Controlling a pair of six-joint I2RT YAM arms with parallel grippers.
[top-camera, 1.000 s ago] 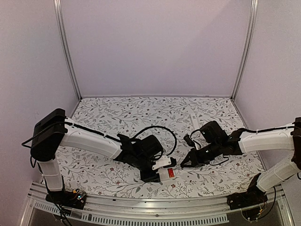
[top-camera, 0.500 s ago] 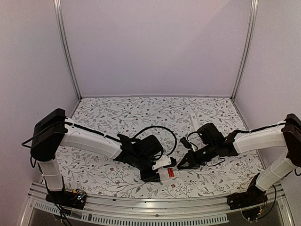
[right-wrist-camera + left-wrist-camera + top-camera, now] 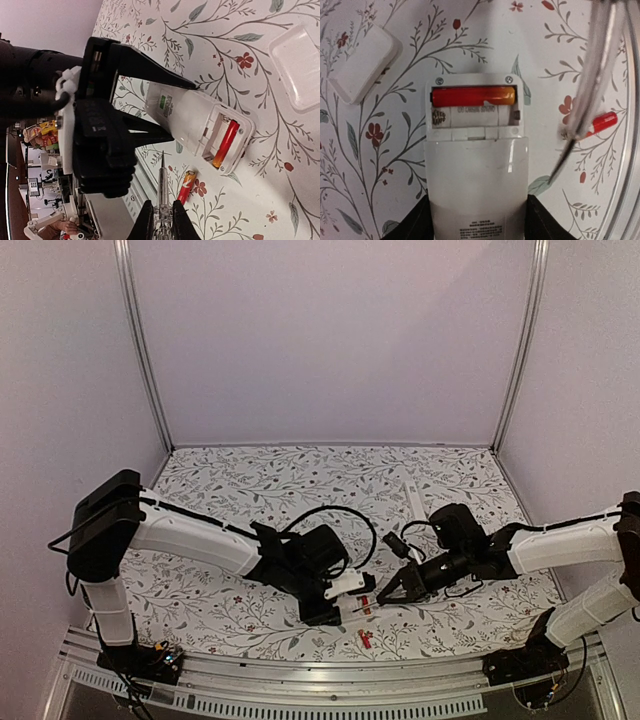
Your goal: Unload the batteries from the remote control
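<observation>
In your left wrist view, the remote control (image 3: pixel 475 170) runs off the picture's edge, its label print too small to read; the pointed tool (image 3: pixel 600 60) is blurred, its handle cut off.

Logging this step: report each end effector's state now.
Left end effector: closed on the white remote.
Right end effector: shut on a slim pointed tool.

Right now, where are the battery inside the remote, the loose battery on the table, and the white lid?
Loaded battery (image 3: pixel 472 96): left wrist view, middle of its red body.
Loose battery (image 3: pixel 604 121): left wrist view, its red end.
White lid (image 3: pixel 362 64): left wrist view, middle of its top.
</observation>
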